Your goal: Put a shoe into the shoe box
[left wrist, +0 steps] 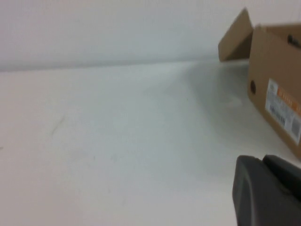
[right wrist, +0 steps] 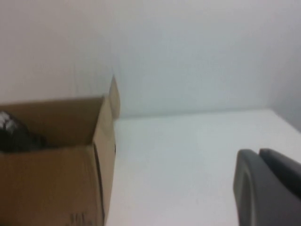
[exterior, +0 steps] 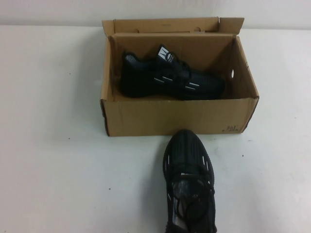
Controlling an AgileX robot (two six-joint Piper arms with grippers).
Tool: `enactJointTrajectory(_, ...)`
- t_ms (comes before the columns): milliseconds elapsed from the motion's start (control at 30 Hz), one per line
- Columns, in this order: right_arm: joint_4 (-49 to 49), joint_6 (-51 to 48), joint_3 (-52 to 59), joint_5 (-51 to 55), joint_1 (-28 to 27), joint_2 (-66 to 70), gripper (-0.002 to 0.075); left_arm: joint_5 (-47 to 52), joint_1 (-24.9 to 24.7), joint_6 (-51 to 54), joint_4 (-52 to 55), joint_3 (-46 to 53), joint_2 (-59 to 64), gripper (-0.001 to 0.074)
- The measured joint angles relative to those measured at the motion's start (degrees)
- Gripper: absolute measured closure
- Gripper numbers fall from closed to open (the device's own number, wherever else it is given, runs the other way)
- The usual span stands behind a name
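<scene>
On a white table [exterior: 53, 165], a black shoe [exterior: 167, 77] lies inside the open cardboard box [exterior: 175, 116]. Left gripper [left wrist: 268, 193] and right gripper [right wrist: 268, 188] hang well clear of it, empty.

Left end effector [left wrist: 268, 190] shows only a dark edge; right end effector [right wrist: 268, 186] likewise, both held well above the table.

2 black sneakers total: 1 shoe [exterior: 170, 76] inside the box, 1 second sneaker [exterior: 188, 182] on the table [exterior: 53, 160] just in front of the box. 1 shoe box [exterior: 175, 116], brown cardboard, lid open. 2 grippers, 1 per wrist cam: left gripper [left wrist: 268, 193], right gripper [right wrist: 268, 188], each only partly seen.
</scene>
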Motion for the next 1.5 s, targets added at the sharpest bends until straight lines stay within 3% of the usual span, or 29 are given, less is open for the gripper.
enactJointTrajectory(200, 0.1, 0.0, 0.0, -16.4, 0.0, 0.0, 0.0742, -17.1, 0.0, -6.4, 0.0, 0.0, 0.0, 0.0738)
enactJointTrajectory(333, 0.1, 0.0, 0.0, -21.7, 0.0, 0.0, 0.0742, -30.0, 0.0, -8.5, 0.0, 0.0, 0.0, 0.0738)
enactJointTrajectory(633, 0.4, 0.0, 0.0, -24.4, 0.0, 0.0, 0.0742, -35.8, -0.1, -9.0, 0.0, 0.0, 0.0, 0.0738)
enactJointTrajectory(900, 0.6, 2.3, -0.1, -46.5, 0.0, 0.0, 0.0742, -53.5, -0.1, -13.3, 0.0, 0.0, 0.0, 0.0738)
enactJointTrajectory(967, 0.8, 4.0, -2.1, -47.6, 0.0, 0.0, 0.0742, -56.3, -0.1, -14.8, 0.1, -0.5, -0.1, 0.0738)
enactJointTrajectory(1167, 0.8, 7.2, -16.2, -38.1, 0.0, 0.0, 0.0742, -53.3, -0.1, -16.4, 0.5, -10.6, -0.1, 0.0738)
enactJointTrajectory(1500, 0.6, 14.9, -38.9, -4.1, 0.0, 10.4, 0.0742, -27.2, -0.1, -16.5, 1.3, -30.5, 5.0, 0.0738)
